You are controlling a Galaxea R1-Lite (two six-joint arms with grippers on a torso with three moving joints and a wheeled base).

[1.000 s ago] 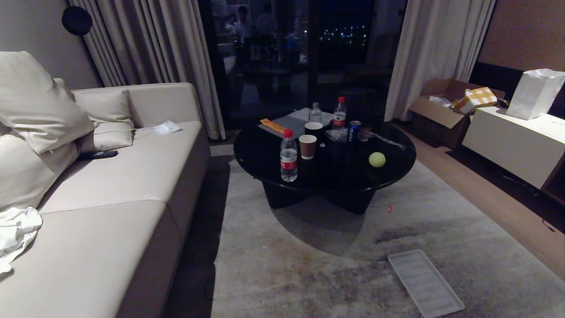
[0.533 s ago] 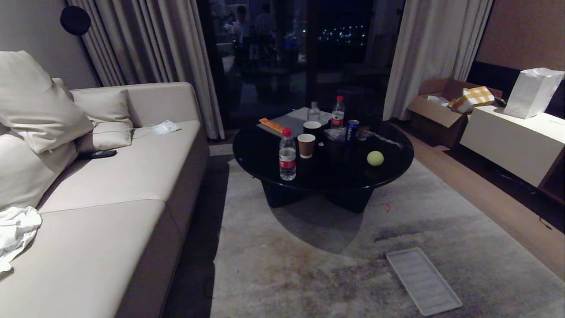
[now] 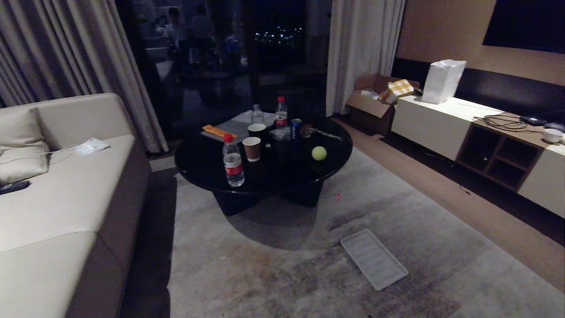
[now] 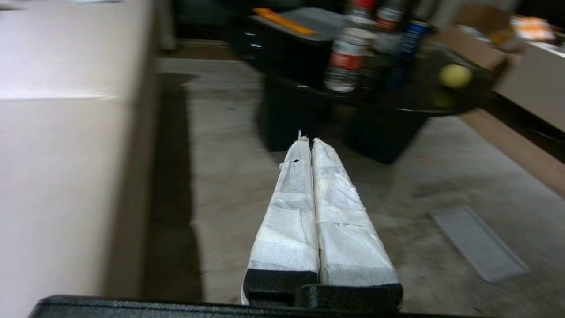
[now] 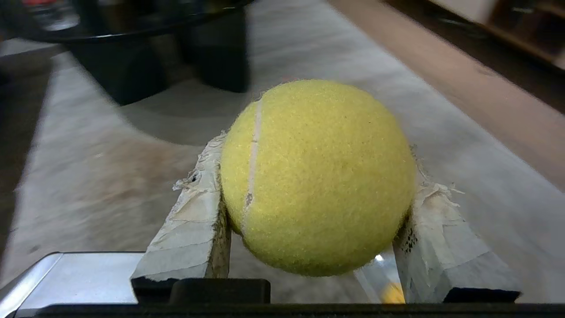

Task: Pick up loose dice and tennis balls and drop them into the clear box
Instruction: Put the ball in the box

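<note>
My right gripper (image 5: pixel 315 165) is shut on a fuzzy yellow-green tennis ball (image 5: pixel 318 176), held above the carpet between its taped fingers. Below it lies a translucent whitish corner of the clear box (image 5: pixel 53 274). A small yellow shape (image 5: pixel 390 293) shows through clear plastic under the ball; I cannot tell what it is. A second tennis ball (image 3: pixel 319 153) (image 4: pixel 455 76) rests on the round black table (image 3: pixel 207 161), near its right edge. My left gripper (image 4: pixel 307 141) is shut and empty, pointing over the carpet toward the table. No dice are plainly in view. Neither arm appears in the head view.
The table also carries water bottles (image 3: pixel 233 161), paper cups (image 3: pixel 252 148) and a can (image 3: pixel 295 128). A flat ribbed clear lid (image 3: pixel 374 258) lies on the carpet. A beige sofa (image 3: pixel 57 207) stands to the left, and a low cabinet (image 3: pixel 481 141) runs along the right wall.
The whole head view has swung right: the sofa slid toward the left edge and more of the low cabinet came into view. The table's things keep their places.
</note>
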